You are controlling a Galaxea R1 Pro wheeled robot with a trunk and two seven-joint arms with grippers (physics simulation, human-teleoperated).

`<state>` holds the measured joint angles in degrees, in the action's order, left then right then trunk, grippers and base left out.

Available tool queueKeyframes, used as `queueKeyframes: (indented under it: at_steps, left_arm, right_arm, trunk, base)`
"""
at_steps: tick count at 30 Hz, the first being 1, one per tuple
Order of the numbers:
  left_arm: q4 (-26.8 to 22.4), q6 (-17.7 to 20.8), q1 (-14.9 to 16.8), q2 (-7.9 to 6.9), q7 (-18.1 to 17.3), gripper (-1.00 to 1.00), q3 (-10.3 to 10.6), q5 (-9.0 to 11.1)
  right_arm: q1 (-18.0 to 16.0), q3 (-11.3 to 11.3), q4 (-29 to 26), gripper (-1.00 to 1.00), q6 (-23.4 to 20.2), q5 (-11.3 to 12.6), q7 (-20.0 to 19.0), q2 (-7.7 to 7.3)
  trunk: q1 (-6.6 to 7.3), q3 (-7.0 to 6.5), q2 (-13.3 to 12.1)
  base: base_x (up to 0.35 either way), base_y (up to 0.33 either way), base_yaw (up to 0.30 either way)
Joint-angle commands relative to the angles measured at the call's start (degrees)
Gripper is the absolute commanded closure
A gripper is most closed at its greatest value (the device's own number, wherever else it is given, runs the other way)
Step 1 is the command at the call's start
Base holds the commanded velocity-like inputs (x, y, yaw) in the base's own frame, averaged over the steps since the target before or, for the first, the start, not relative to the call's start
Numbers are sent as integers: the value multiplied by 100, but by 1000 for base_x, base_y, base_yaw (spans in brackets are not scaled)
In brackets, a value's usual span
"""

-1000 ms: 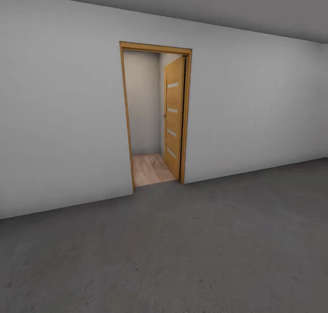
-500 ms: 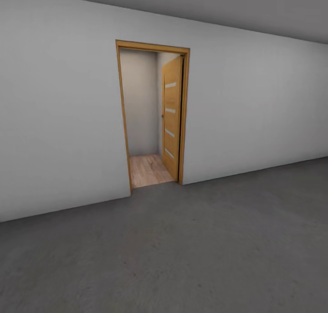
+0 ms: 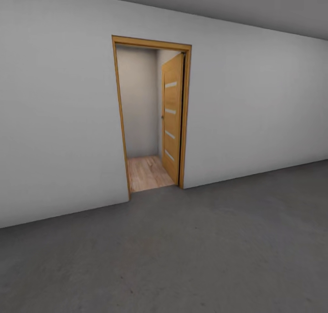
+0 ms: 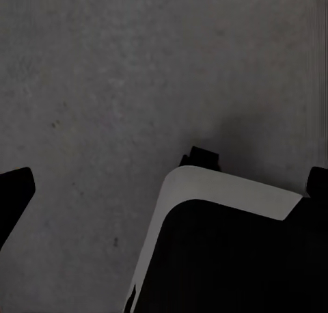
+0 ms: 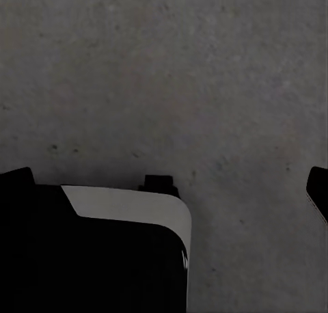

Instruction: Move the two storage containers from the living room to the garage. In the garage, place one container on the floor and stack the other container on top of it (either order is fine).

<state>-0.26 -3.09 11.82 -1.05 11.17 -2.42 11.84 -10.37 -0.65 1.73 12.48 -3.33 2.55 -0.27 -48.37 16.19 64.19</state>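
The two storage containers are out of view. I stand in the garage on the grey concrete floor [image 3: 205, 258], facing a white wall with an open doorway [image 3: 146, 117]. My left gripper [image 4: 167, 186] hangs open over the concrete, its dark fingertips [image 4: 15, 193] far apart with nothing between them. My right gripper [image 5: 167, 183] is open too and holds nothing, with one fingertip [image 5: 318, 190] at the picture's edge. Part of my own dark and white base [image 4: 225, 245] shows under each wrist camera.
A wooden door [image 3: 173, 121] with glazed slots stands swung inward on the doorway's right side. Beyond the orange-brown frame [image 3: 119, 121] lies light wood plank floor [image 3: 146, 171] and a pale back wall. The white wall [image 3: 255, 108] runs left and right of the opening.
The whole head view has shifted: the doorway now looks a little larger and its left frame sits further left, so the camera has come nearer. Nothing in the room itself has moved.
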Motion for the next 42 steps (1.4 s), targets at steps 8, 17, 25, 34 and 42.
queueKeyframes:
  at_steps: [8, 17, 25, 34, 42]
  left_arm:
    - [-24, -26, 2, 105, 6, -100, -25, 16]
    - [-2, -40, 2, 143, 0, -100, -22, 28]
    - [-1, -35, 1, 142, -1, -100, -22, 29]
    - [-1, -34, 5, 149, -1, -100, -22, 29]
    - [-1, -27, 0, 149, -1, -100, -22, 29]
  right_arm:
    - [-8, -5, 20, -100, 16, -29, 26, 3]
    - [-8, -5, 19, -100, -15, -27, 26, 0]
    - [-8, -5, 20, -100, -17, -27, 26, 0]
    - [-8, -12, 19, -100, 5, -36, 26, -4]
    - [-8, -14, 13, -100, 17, -59, 26, -5]
  trunk:
    - [-4, 7, 4]
    - [-4, 7, 4]
    - [-4, 7, 4]
    - [-4, 7, 4]
    - [-4, 7, 4]
  base:
    - [320, 0, 0]
    - [320, -14, 0]
    - [320, -64, 0]
    - [320, -73, 0]
    - [320, -80, 0]
